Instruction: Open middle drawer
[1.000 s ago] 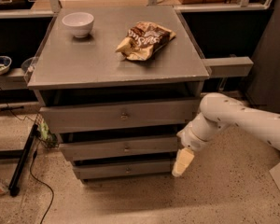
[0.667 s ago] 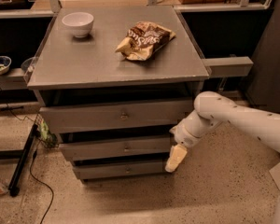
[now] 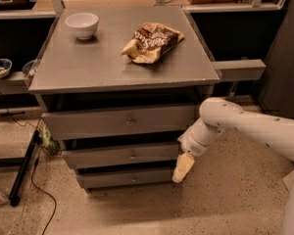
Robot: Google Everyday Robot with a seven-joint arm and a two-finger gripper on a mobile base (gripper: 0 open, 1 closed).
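Three grey fronts are stacked; the middle drawer (image 3: 108, 156) is judged shut. The gripper (image 3: 183, 167) is held low beside its right end, apart from the centre knob (image 3: 133, 155), presumably to approach it. Whether it is open cannot be told.

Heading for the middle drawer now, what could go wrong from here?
The gripper hangs off the right end of the middle drawer, well away from its knob; moving across, it could clip that drawer's end. It also sits low, nearly level with the bottom drawer, so it might catch the lower knob instead.
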